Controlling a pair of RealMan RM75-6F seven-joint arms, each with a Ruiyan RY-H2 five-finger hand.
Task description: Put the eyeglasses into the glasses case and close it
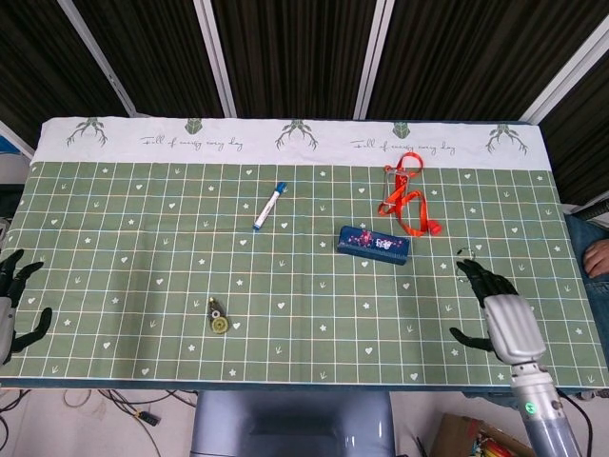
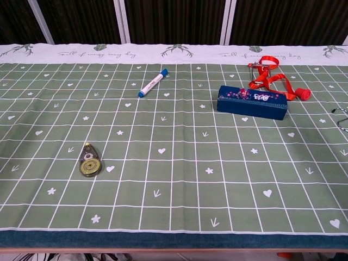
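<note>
Right hand hovers over the near right edge of the table, fingers spread, holding nothing. Eyeglasses lie just beyond its fingertips; in the head view they are mostly hidden, and the chest view shows only part of a thin frame at its right edge. Glasses case, lid down, sits further out and to the left of that hand. Left hand hangs off the near left table edge, fingers apart, empty.

Table under green grid-patterned cloth with white printed border strip; behind table, dark corrugated wall panels divided by white struts.
</note>
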